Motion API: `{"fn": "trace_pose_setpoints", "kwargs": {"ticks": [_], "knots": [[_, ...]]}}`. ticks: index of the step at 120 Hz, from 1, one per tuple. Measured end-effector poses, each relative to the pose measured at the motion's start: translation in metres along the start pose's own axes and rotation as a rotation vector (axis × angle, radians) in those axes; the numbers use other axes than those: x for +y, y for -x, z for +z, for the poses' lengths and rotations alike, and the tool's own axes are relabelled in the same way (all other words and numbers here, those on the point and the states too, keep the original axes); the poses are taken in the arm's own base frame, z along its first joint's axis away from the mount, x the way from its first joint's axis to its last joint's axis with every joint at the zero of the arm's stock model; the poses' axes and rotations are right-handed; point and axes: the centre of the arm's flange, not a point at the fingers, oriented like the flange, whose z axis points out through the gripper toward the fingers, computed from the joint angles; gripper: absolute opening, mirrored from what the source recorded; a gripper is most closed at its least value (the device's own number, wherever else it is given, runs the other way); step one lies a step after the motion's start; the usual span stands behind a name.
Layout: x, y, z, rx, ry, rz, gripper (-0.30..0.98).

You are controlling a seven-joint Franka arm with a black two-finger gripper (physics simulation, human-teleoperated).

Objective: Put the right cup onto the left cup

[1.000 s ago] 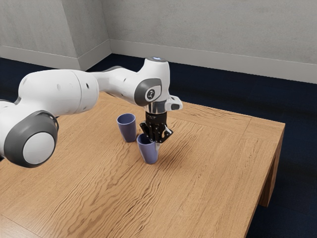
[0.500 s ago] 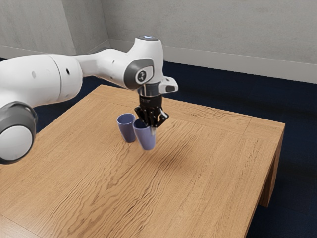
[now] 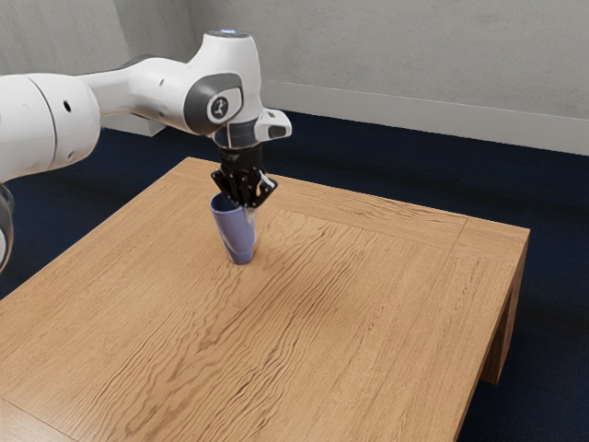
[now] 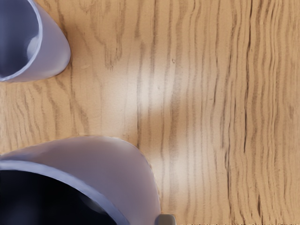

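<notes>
In the exterior view, just left of center and above the middle, you have the gripper (image 3: 246, 208) pinching the held cup (image 3: 230, 224) at its rim, the cup slightly tilted. There it overlaps the other cup, so you can't easily part their outlines. In your wrist view, the held cup fills the lower left corner, the other cup (image 4: 55, 51) sits upper left, and table (image 4: 201, 108) shows between them.
</notes>
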Motion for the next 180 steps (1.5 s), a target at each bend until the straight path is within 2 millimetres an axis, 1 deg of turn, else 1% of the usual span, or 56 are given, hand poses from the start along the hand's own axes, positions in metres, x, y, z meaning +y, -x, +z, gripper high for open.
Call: {"fn": "trace_pose_setpoints", "kwargs": {"ticks": [29, 50, 66, 83, 96, 113, 123, 150, 180], "knots": [[-0.048, 0.004, 0.0, -0.014, -0.009, -0.067, -0.1], [-0.071, 0.009, -0.004, -0.015, -0.015, -0.097, -0.1], [-0.084, 0.007, -0.005, -0.012, -0.02, -0.115, -0.1], [-0.088, -0.004, -0.001, -0.008, -0.025, -0.118, -0.1], [-0.089, -0.015, -0.007, 0.012, -0.027, -0.117, -0.1], [-0.091, -0.029, -0.008, 0.022, -0.029, -0.114, -0.1], [-0.093, -0.036, -0.005, 0.021, -0.031, -0.114, -0.1], [-0.106, -0.045, 0.005, 0.01, -0.031, -0.122, -0.1], [-0.106, -0.061, 0.007, 0.024, -0.031, -0.108, -0.1]]}}
